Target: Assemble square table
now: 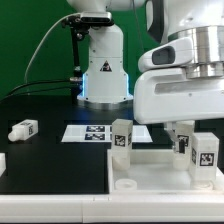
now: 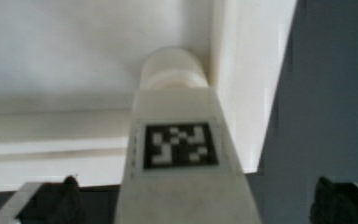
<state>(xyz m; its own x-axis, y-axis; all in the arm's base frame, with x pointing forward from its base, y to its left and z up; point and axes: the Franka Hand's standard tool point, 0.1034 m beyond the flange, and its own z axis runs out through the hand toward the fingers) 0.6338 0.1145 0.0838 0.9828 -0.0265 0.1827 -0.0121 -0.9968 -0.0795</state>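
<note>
The white square tabletop lies at the front of the exterior view with its raised rim up. One tagged white leg stands upright at its far left corner. Another tagged leg stands at the near right corner, right under my gripper. In the wrist view this leg stands in the tabletop's corner between my fingers. My gripper is open there, and its dark fingertips stand clear of the leg on both sides. A loose leg lies on the black table at the exterior view's left.
The marker board lies flat behind the tabletop, in front of the robot base. A white bar end shows at the left edge. The backdrop is green.
</note>
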